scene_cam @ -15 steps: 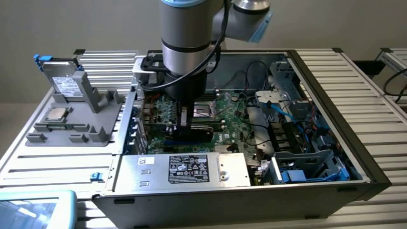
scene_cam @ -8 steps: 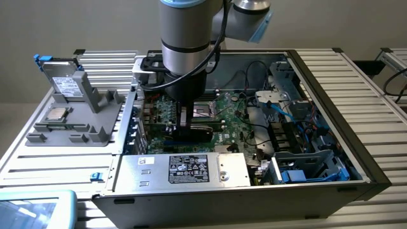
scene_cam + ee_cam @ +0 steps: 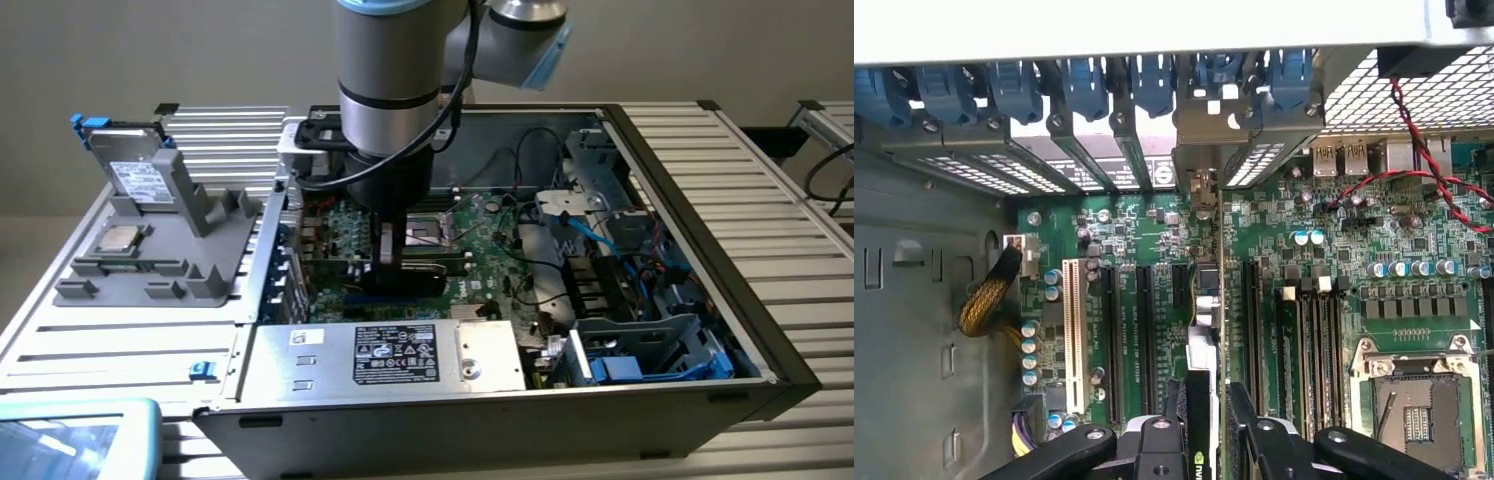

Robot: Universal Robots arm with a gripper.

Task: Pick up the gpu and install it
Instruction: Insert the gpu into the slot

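Two fingers point(image 3: 1258, 436), gpu point(image 3: 1203, 340) tight between them

Plain beige wall point(image 3: 160, 50) behind a ribbed aluminium worktable point(image 3: 754, 190), under soft even light.

**Your work surface: a slatted metal table point(image 3: 787, 200) carrying the open computer case point(image 3: 441, 425).**

You see the table's silver ribbed slats run out past the computer case on both sides. The case lies on its side with its open face up, resting straight on the slats. To the exterior view's left of the case, just beside its wall, a grey holder point(image 3: 227, 262) sits on the same slats. In front of the case's left corner, a pale blue-rimmed screen point(image 3: 80, 440) rests at the table's edge.
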